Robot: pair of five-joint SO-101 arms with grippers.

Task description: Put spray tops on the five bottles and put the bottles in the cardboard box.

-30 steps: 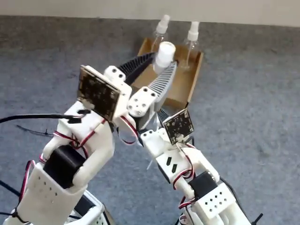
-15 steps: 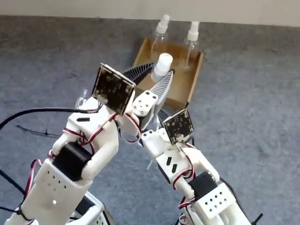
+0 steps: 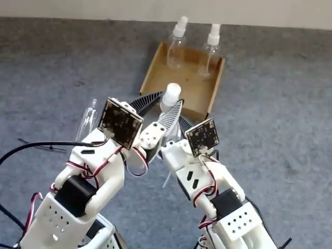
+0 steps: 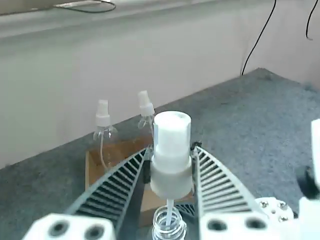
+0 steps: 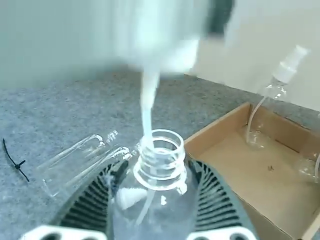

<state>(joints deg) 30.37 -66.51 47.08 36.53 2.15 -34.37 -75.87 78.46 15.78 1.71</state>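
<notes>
The white spray top (image 4: 171,131) is pinched between the ribbed fingers (image 4: 120,185) of the left claw (image 4: 171,162), at the middle of the left wrist view. Its thin dip tube (image 5: 148,100) is hung down into the mouth of a clear bottle (image 5: 156,200). That bottle is clamped upright around its shoulder by the right claw (image 5: 156,172), low in the centre of the right wrist view. The collar of the top is seen well above the threaded neck, so the top is judged not yet seated. The tube is seen close to one side of the rim, so the top would best be centred over the mouth before it is brought down. It should then be lowered straight along the bottle's axis, so that the tube is not bent or caught. The bottle should be held firm and level while the collar is pressed or turned home. In the high view the cardboard box (image 3: 150,72) lies at upper centre, with two capped bottles (image 3: 176,44) stood at its far side. An uncapped bottle (image 3: 88,118) is laid on the grey surface (image 3: 270,104) at the left.
</notes>
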